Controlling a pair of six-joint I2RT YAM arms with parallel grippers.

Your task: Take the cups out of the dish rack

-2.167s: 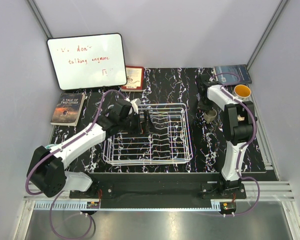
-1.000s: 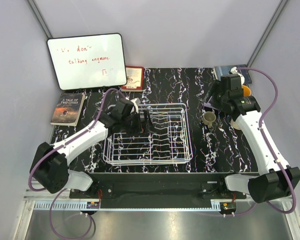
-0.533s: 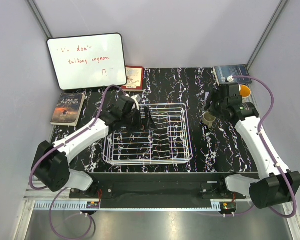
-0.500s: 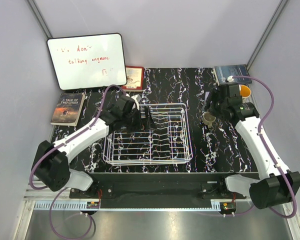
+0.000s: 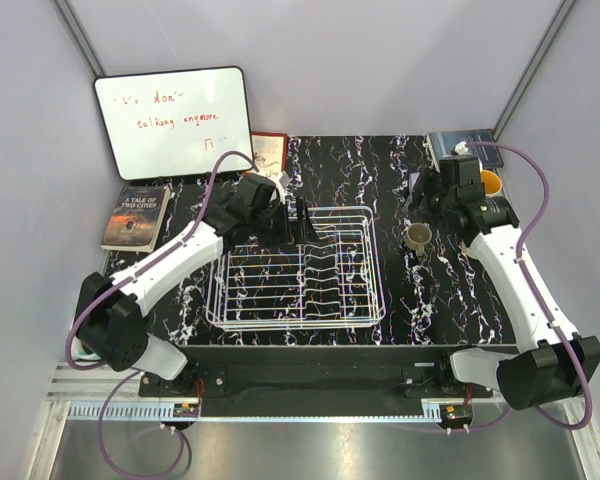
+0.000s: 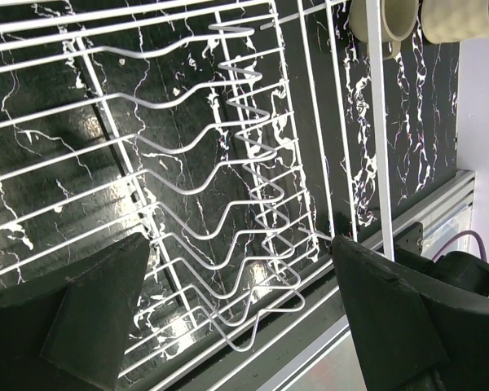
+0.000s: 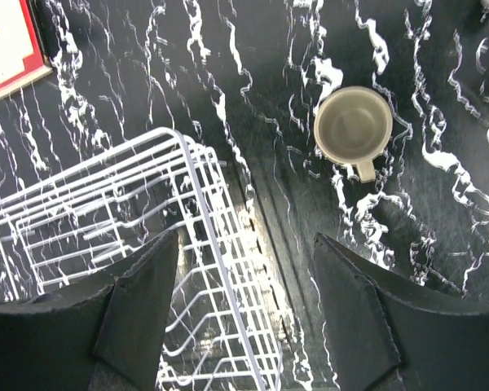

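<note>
The left gripper point(image 6: 244, 326) hangs spread and empty over the far-left edge of the white wire dish rack point(image 5: 300, 275). The right gripper point(image 7: 248, 318), also spread and empty, hovers near the olive-grey cup point(image 7: 353, 126), which stands upright on bare marbled table point(image 5: 450, 300), apart from the rack's right rim. The whiteboard point(image 5: 173, 122) reads "talking anymore" and the book point(image 5: 135, 217) "A Tale of Two Cities".

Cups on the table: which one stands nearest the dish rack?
The olive-grey cup, upright beside the dish rack on its right side; the orange cup sits farther right.
</note>
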